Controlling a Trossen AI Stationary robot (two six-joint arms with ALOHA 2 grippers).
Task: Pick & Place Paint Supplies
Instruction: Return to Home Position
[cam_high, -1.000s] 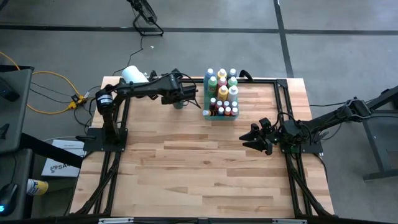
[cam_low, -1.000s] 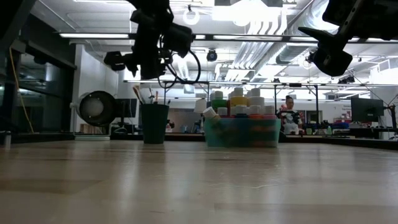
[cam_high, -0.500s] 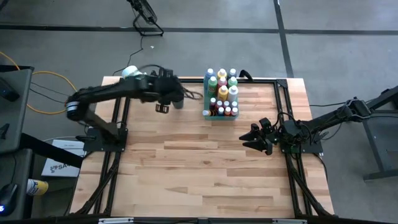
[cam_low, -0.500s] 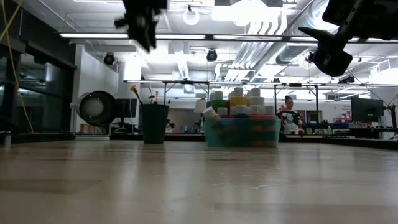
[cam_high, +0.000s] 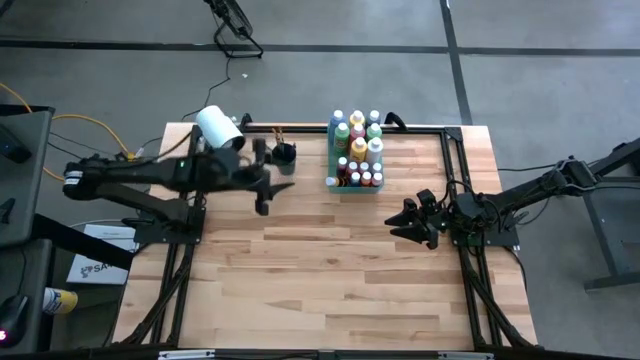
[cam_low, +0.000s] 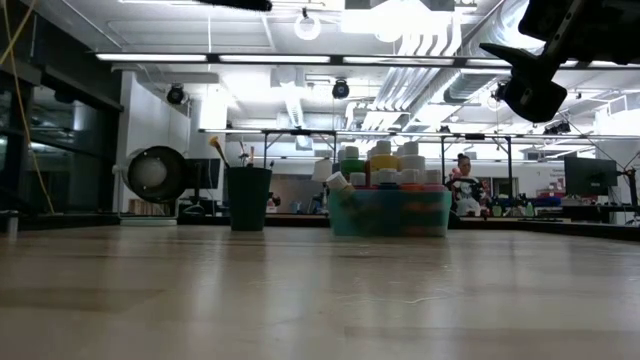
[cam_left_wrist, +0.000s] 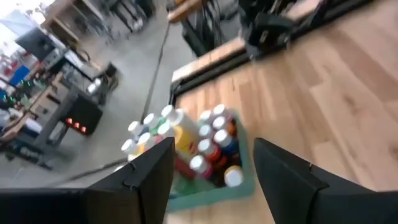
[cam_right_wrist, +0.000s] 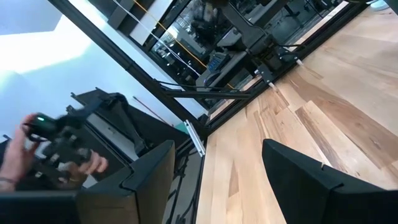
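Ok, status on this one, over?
Left gripper open, empty, raised near black cup. Right gripper open, empty, right side. Brushes in cup, paint bottles in green tray. No obstruction seen.

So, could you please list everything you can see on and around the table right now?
Table: one, light wood, under both arms.
Tray: one, translucent green, far middle of the table.
Paint bottles: many, yellow, green, red and more, white caps, in the tray.
Cup: one, black, left of the tray.
Paintbrushes: several, standing in the cup.
Roll: one, white, far left corner.
Person: one, in the room behind the table.
Left claw: one, dark, open and empty, above the table near the cup.
Right claw: one, dark, open and empty, at the table's right side.
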